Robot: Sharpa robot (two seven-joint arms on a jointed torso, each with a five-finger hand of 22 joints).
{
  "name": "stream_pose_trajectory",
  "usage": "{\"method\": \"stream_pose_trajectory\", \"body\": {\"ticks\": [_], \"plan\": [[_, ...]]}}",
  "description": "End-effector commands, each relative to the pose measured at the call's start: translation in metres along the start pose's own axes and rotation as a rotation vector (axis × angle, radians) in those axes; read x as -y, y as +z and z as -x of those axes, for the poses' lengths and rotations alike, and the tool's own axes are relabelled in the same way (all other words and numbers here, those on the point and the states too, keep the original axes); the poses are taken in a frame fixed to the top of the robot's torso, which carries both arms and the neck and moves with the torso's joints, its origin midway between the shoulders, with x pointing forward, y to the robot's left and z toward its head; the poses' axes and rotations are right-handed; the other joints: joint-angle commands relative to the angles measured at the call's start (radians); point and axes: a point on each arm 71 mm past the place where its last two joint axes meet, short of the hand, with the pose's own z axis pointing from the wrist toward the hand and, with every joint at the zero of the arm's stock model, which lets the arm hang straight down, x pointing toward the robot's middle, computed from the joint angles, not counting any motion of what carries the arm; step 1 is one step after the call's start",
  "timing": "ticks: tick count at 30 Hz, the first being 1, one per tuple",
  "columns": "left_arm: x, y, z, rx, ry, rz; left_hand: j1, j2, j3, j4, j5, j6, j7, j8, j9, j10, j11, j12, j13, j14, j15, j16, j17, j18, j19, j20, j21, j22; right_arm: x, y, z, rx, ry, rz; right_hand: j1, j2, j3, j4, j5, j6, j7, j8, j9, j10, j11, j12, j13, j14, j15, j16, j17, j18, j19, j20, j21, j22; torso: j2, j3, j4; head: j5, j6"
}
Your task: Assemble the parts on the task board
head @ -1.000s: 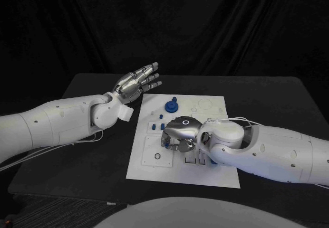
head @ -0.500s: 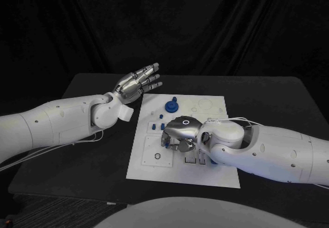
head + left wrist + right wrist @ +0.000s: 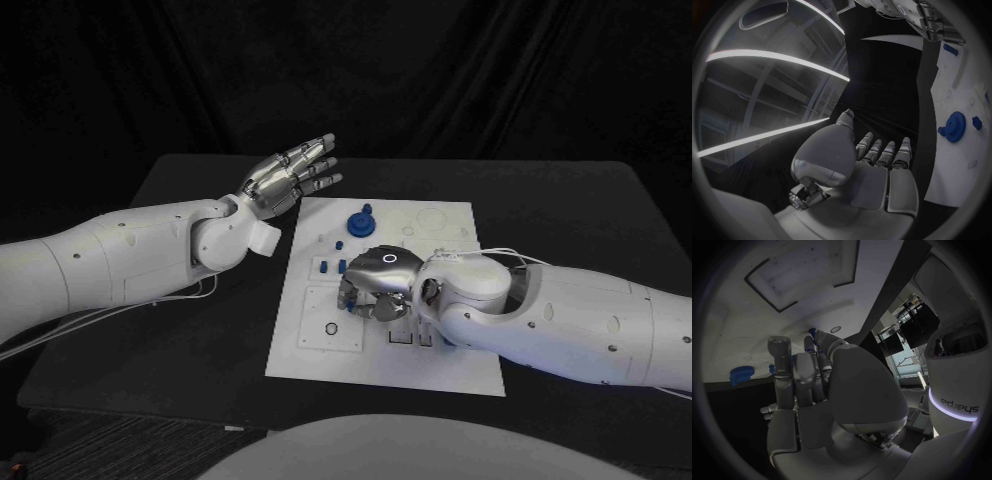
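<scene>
**Right hand working low on the board, left hand idle**

Near the middle of the frame, the right hand (image 3: 378, 285) bends down over the task board (image 3: 353, 370); whether its fingers (image 3: 779, 367) grasp a part I cannot tell. Just above it lie small blue parts (image 3: 330, 265), then the blue gear (image 3: 359, 219). In the upper left, the left hand (image 3: 289, 172) hovers released, fingers spread. With the contact point hidden, a misaligned part could jam or slip.
</scene>
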Motion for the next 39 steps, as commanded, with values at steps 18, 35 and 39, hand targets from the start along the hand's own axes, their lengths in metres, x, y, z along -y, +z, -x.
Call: {"method": "stream_pose_trajectory", "body": {"ticks": [18,35,39], "plan": [[-0.0007,-0.0001,-0.0017,-0.013,-0.018,0.002,0.006,0.014,0.009,-0.006,0.013,-0.002,0.005,0.001,0.0,-0.001,0.006,0.006,0.001,0.002,0.007,0.007,0.002,-0.013,0.008,0.003,0.003,-0.001,0.0024,-0.0015,-0.0085,-0.023,0.015,-0.023,-0.014,-0.012,0.015,-0.003,-0.011,-0.031,0.014,-0.018,-0.008,-0.037,0.015,-0.021,-0.002,-0.019,0.01,-0.014,-0.013,0.002,-0.02,0.008,-0.03,0.072,0.0,0.0001,-0.0002,0.001,0.0],[-0.0021,0.0003,-0.0015,-0.016,-0.02,0.011,0.01,0.018,0.013,-0.011,0.02,-0.001,0.009,0.002,0.001,-0.001,0.005,0.006,0.001,0.001,0.008,0.007,0.001,-0.015,0.008,0.003,0.003,-0.001,0.0077,-0.0052,-0.0105,-0.03,0.017,-0.049,-0.028,-0.018,-0.049,-0.044,-0.026,-0.326,-0.044,-0.016,-0.024,-0.403,0.058,-0.015,0.003,-0.138,0.023,-0.089,-0.125,0.034,-0.149,0.026,-0.238,0.031,0.0,0.0001,0.0,0.003,0.0],[-0.0026,0.0,-0.0012,-0.016,-0.021,0.014,0.011,0.018,0.014,-0.012,0.021,0.0,0.01,0.002,0.001,-0.001,0.004,0.006,0.001,0.001,0.008,0.008,0.002,-0.015,0.008,0.003,0.003,-0.002,0.0084,-0.0079,-0.0088,-0.004,0.019,-0.045,-0.019,-0.012,-0.078,-0.047,-0.027,-0.466,-0.063,-0.025,-0.032,-0.468,0.063,0.011,0.004,-0.179,0.026,-0.12,-0.173,0.037,-0.179,0.031,-0.28,0.024,0.0,0.0002,0.0005,0.003,0.0]]}}
